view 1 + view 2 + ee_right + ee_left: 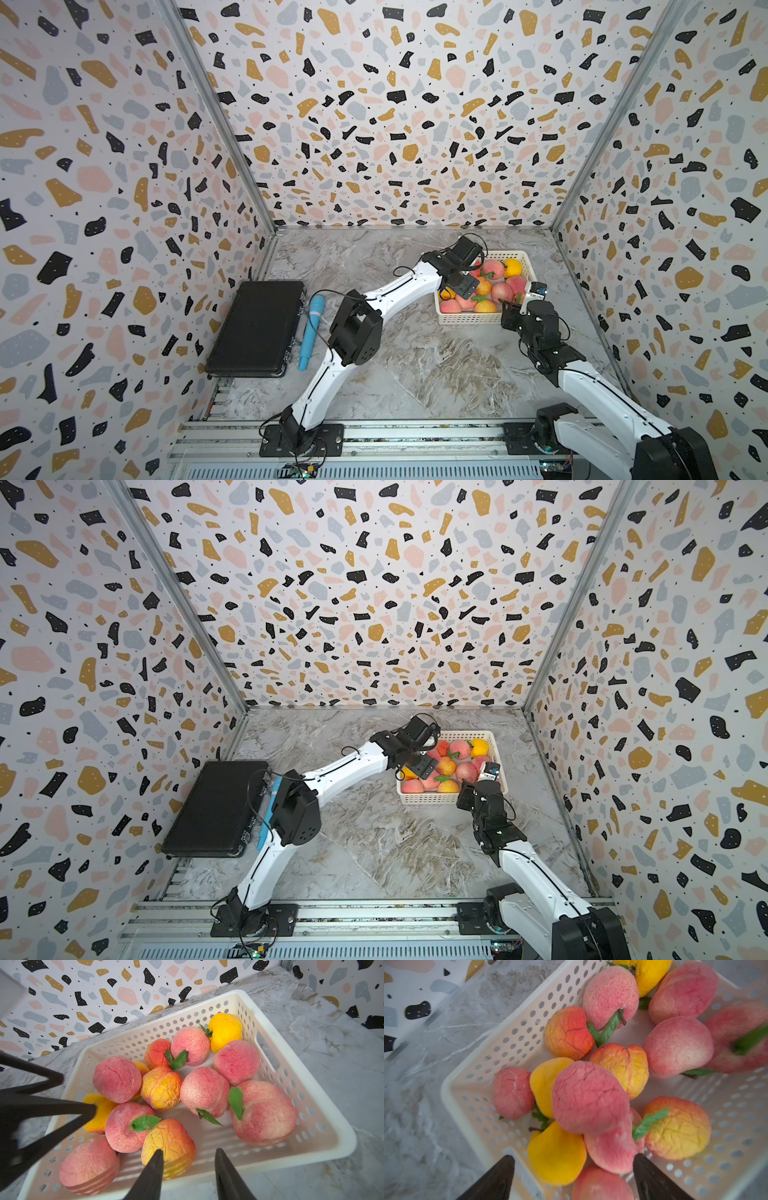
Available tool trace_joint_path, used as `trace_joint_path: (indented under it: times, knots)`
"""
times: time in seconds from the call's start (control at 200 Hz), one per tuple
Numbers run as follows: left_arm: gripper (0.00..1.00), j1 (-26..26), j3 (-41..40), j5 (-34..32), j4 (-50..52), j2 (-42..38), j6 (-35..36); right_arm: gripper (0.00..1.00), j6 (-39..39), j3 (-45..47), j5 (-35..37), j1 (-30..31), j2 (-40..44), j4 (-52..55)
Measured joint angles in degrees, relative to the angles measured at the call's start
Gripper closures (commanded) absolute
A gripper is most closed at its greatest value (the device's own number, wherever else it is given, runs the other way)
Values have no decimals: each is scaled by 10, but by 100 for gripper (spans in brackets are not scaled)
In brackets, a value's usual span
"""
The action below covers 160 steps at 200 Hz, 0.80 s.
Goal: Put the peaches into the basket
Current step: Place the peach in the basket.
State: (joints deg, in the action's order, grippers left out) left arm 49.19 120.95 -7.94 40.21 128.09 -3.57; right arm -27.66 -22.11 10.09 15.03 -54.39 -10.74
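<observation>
The white perforated basket [469, 319] [428, 799] stands at the back right of the marble table. Several peaches [502, 291] [204, 1093], pink-red, orange and yellow, lie piled in it. My left gripper [461, 286] [574, 1159] hangs open over the basket's left end, with nothing between its fingers. Just below it a pink peach [588, 1097] rests on top of the others. In the right wrist view the left gripper's black fingers [52, 1109] reach in over the basket's rim [332, 1126]. My right gripper [509, 307] [190, 1150] hovers open and empty above the basket's near wall.
A flat black box [257, 328] lies at the left of the table. A blue cylindrical tool [311, 332] lies along the box's right side. Patterned walls close the table in on three sides. The basket sits near the right wall and the back wall.
</observation>
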Motion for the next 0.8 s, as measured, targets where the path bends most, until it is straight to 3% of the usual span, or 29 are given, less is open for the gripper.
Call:
trace_joint_path:
  times: [0.16, 0.37, 0.686, 0.801]
  knots:
    - [5, -18, -130, -9, -9, -186, -6, 56, 2, 0, 1, 0, 0, 0]
    - [3, -106, -351, -2, -75, -410, -39, 53, 15, 0, 21, 0, -1, 1]
    - [2, -193, -612, 30, -144, -523, -108, 37, 37, -31, 57, 0, -12, 71]
    - [1, -210, -677, 34, -171, -560, -128, 19, 49, -78, 83, -1, -31, 109]
